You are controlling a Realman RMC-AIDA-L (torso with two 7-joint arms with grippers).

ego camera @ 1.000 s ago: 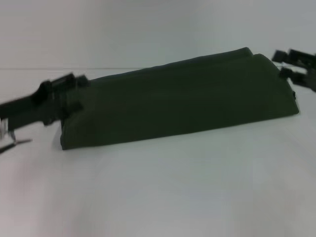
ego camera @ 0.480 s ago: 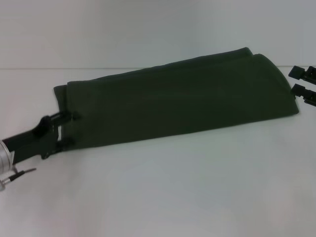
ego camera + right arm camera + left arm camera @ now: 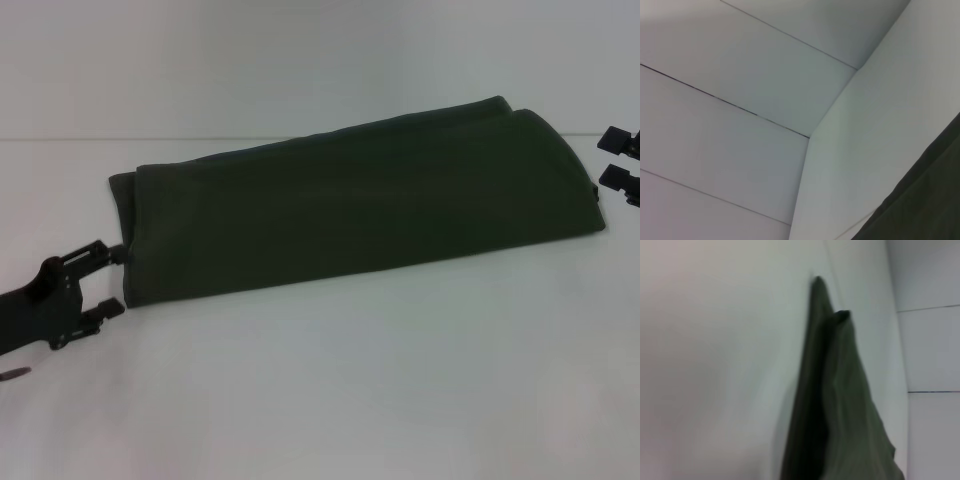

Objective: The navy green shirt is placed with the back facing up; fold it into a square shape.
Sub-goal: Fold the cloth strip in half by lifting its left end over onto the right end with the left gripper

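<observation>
Already the shirt (image 3: 360, 205) is partway folded: it lies as one long, narrow band on the white counter (image 3: 330, 390), running from near the left edge up toward the far right, with its plain side up and no lettering showing. The lengthwise folds look done, judging by the doubled layers seen at the end in the left wrist view. What is left, I judge, is folding the band across its length, perhaps more than once, to bring it to a square. The left pincer (image 3: 105, 280) sits at the band's near-left end, jaws spread wide and holding nothing, the lower tip just at the cloth's corner. The right pincer (image 3: 618, 160) hangs just beside the far right end, also agape and empty. No containers are in view.
</observation>
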